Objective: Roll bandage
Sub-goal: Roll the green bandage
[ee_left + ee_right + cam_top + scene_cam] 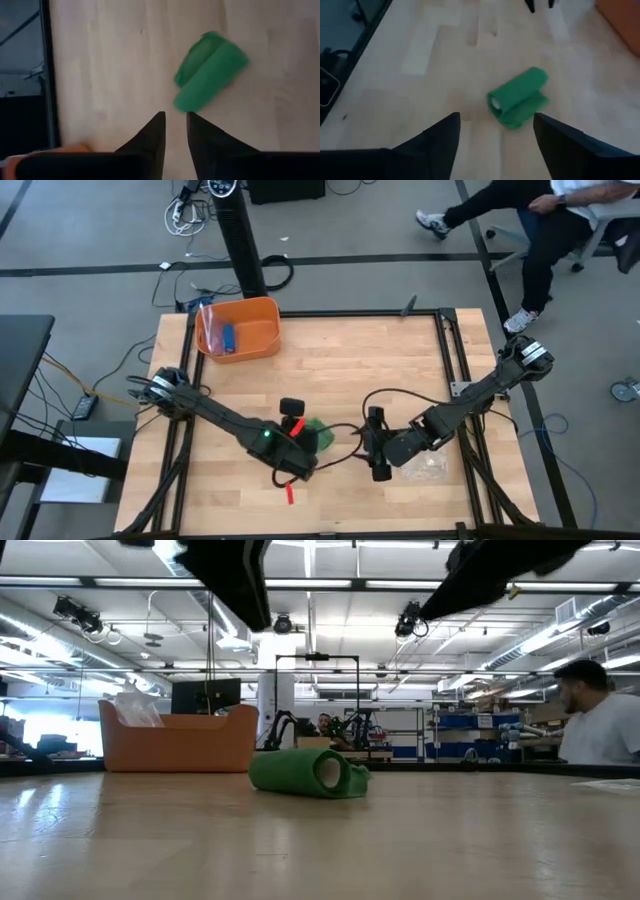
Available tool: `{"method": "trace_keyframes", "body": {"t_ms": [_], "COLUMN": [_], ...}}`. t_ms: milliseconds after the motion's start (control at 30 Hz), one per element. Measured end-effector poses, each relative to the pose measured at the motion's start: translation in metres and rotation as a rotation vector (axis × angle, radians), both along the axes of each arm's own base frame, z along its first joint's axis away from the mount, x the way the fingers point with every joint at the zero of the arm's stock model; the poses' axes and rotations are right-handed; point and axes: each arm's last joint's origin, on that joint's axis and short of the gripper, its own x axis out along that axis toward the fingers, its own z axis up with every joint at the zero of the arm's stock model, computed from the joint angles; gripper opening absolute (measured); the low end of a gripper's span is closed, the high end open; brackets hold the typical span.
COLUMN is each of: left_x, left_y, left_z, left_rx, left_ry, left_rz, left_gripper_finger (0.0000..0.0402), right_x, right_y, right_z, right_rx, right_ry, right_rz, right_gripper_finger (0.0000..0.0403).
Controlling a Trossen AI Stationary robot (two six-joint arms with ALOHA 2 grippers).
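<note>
The bandage [318, 435] is a bright green roll lying on its side on the wooden table near the middle, a short loose tail flat beside it [525, 112]. The low view shows it resting on the tabletop [310, 772]. My left gripper [176, 116] hovers above the table just short of the roll [210, 72]; its fingertips stand a narrow gap apart with nothing between them. My right gripper [495, 120] is wide open on the roll's right side, raised off the table, pointing at the roll's hollow end [495, 102].
An orange bin [240, 330] with a small blue item [229, 337] and clear plastic stands at the far left. A crinkled clear bag [425, 468] lies under the right arm. A seated person [560, 210] is beyond the table's far right corner.
</note>
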Motion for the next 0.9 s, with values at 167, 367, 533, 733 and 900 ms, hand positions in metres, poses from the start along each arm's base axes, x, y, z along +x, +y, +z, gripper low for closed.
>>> {"method": "trace_keyframes", "body": {"t_ms": [167,367,533,733,900], "left_x": [0.000,0.004,0.001,-0.001,0.013], "left_y": [-0.010,-0.002,0.002,0.001,0.015], "left_z": [-0.053,-0.091,-0.104,-0.112,-0.116], "left_rx": [-0.032,-0.029,-0.100,-0.114,-0.113], "left_ry": [-0.120,-0.322,-0.283,-0.211,-0.237], "left_rz": [-0.035,-0.001,-0.022,-0.058,-0.057], "left_gripper_finger": [0.0043,0.0006,0.0006,0.0003,0.0002], "right_x": [0.015,0.035,0.039,0.034,0.031], "right_y": [-0.024,-0.054,-0.046,-0.038,-0.033], "right_z": [-0.034,-0.061,-0.059,-0.052,-0.049], "right_rx": [0.034,0.163,0.233,0.216,0.217], "right_ry": [-0.019,-0.033,-0.078,-0.093,-0.100], "right_rz": [-0.118,-0.197,-0.095,-0.061,-0.041], "right_gripper_finger": [0.0178,0.0069,0.0046,0.0043,0.0043]}}
